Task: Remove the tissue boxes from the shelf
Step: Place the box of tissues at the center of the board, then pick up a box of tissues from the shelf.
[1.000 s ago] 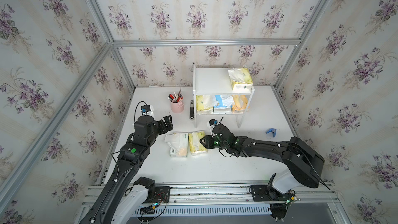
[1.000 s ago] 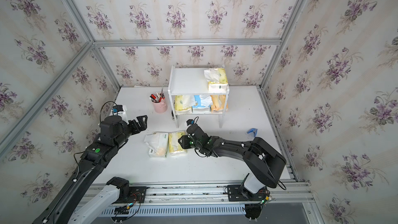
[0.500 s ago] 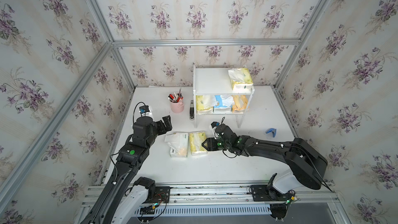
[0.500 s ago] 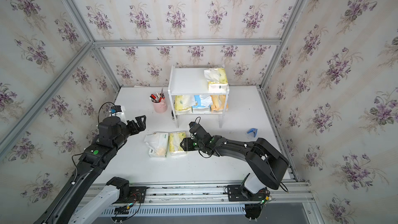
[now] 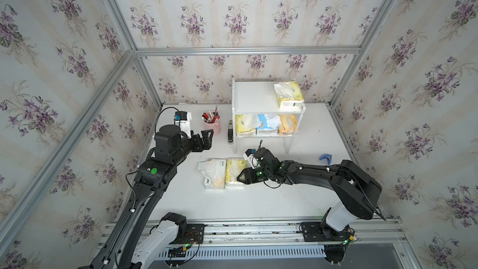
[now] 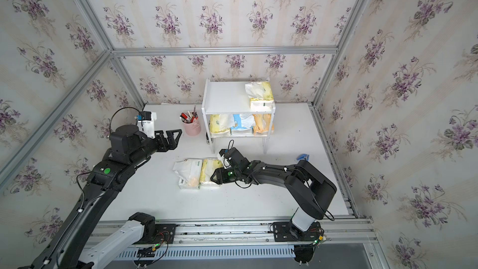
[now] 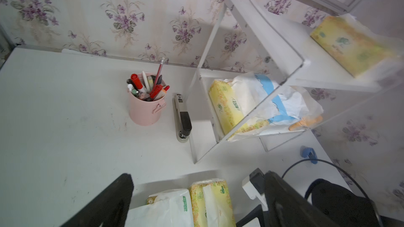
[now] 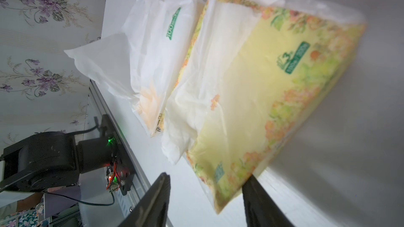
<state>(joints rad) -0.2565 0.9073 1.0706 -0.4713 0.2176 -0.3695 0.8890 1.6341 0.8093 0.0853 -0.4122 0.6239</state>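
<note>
The white shelf [image 5: 254,97] [image 6: 225,97] stands at the back of the table. One yellow tissue box [image 5: 289,94] lies on its top board. On the lower board sit a yellow [image 5: 244,125], a blue [image 5: 269,124] and an orange one [image 5: 288,124]. A white tissue box [image 5: 213,173] and a yellow one [image 5: 234,172] lie side by side on the table. My right gripper [image 5: 241,175] [image 8: 207,176] is open at the yellow box's near right corner, its jaws on either side of that corner. My left gripper [image 5: 208,139] [image 7: 199,176] hovers open and empty.
A pink pen cup [image 5: 213,125] and a stapler [image 5: 229,135] stand just left of the shelf, close to my left gripper. A blue clip [image 5: 326,157] lies on the table at the right. Papered walls enclose the table on three sides.
My right gripper's jaws have opened, and the yellow box now rests on the table beside the white one. My left gripper has shifted slightly toward the pen cup.
</note>
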